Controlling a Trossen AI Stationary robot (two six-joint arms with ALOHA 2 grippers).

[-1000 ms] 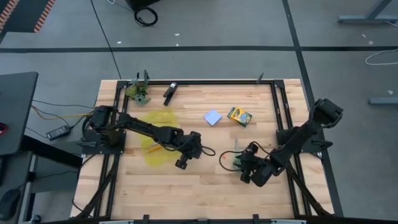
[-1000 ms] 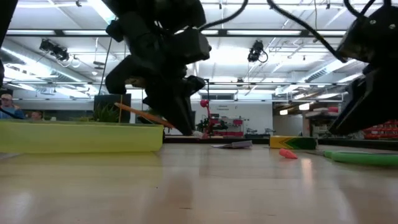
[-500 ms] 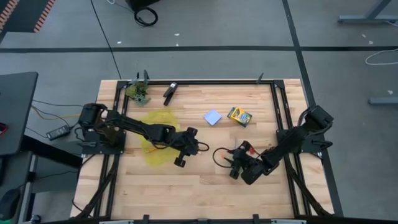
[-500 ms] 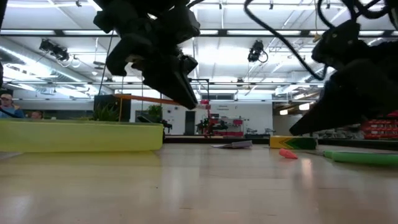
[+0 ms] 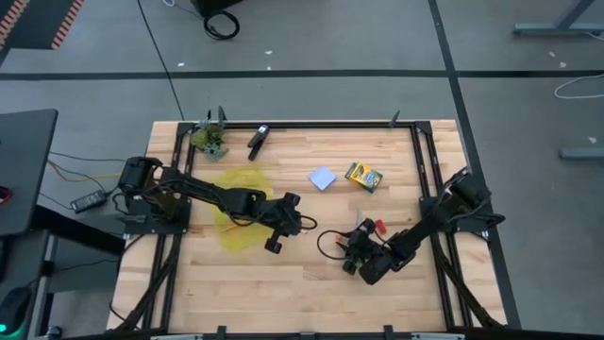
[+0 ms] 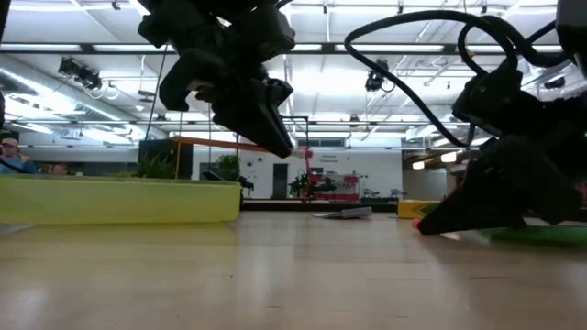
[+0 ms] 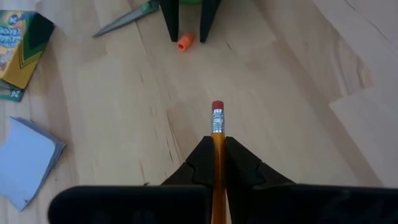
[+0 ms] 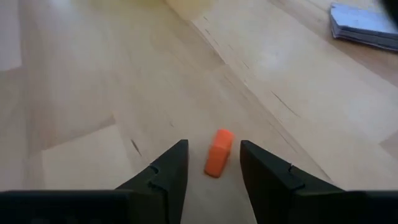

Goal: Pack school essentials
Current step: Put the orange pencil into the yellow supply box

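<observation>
Mid-task: our left pincer (image 7: 217,163) grips an orange pencil (image 7: 217,134), right pincer (image 8: 213,163) spread around the small orange-red eraser (image 8: 217,152); blue note pad (image 5: 323,178), crayon box (image 5: 363,176) unpacked on the wooden counter (image 5: 302,283).

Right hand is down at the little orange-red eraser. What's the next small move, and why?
Probably ease the right hand slightly forward, then close. Its fingers stand open either side of the eraser, low over the table, but the eraser sits near the fingertips. The left hand is shut on a pencil and can wait.

Grey floor (image 5: 330,47), black floor cable (image 5: 222,24), bright ceiling lights (image 6: 330,46)
</observation>
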